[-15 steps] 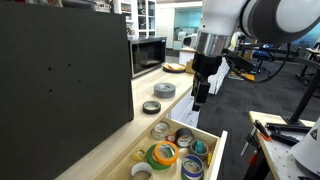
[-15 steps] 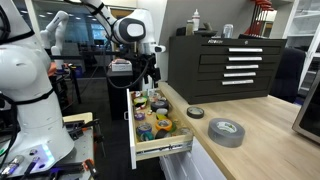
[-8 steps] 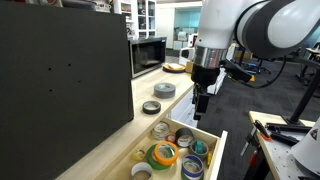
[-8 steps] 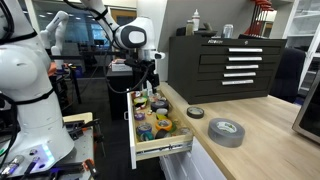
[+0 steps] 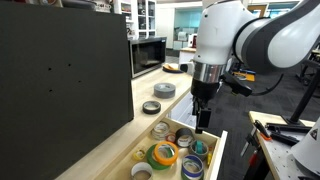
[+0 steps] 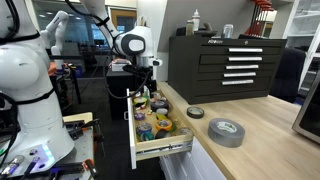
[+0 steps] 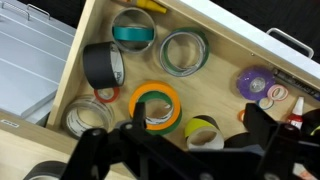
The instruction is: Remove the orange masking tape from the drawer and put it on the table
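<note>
**Gripper open wide over the tape drawer, nothing grabbed yet**

The gripper hangs pointing down over the far end of the pulled-out drawer. In the wrist view its fingers are spread wide with nothing between them. My guess is it's lining up for a straight top-down pick.

Biggest thing first: the table is one long wooden counter right beside the drawer, so the drop-off is close. It carries two rolls, a big grey roll and a smaller dark roll.

The drawer is out far enough to show its contents. I count at least ten or so rolls and rings in the wrist view, including one black roll, one teal roll and one purple roll.

The orange masking tape lies mid-drawer with green showing inside its ring, and a yellowish roll lies near it.
</note>
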You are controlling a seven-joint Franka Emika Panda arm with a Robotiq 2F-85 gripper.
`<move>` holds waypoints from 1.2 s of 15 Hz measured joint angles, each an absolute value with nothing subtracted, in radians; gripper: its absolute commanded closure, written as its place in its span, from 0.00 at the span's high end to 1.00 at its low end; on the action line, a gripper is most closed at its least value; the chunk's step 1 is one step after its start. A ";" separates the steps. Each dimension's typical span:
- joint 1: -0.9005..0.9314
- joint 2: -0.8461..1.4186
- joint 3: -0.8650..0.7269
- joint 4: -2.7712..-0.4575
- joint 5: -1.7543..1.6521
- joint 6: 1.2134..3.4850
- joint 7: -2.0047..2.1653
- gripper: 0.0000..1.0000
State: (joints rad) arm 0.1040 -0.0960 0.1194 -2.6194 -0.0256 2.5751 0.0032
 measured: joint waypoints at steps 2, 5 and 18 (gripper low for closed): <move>0.114 -0.042 0.131 -2.620 -0.030 2.634 -0.001 1.00; 0.122 0.045 0.139 -2.616 -0.053 2.725 -0.005 1.00; 0.122 0.427 0.091 -2.376 -0.183 2.824 -0.059 1.00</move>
State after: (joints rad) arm 0.1221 0.4270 0.0908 -2.3765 -0.1827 2.8239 -0.0586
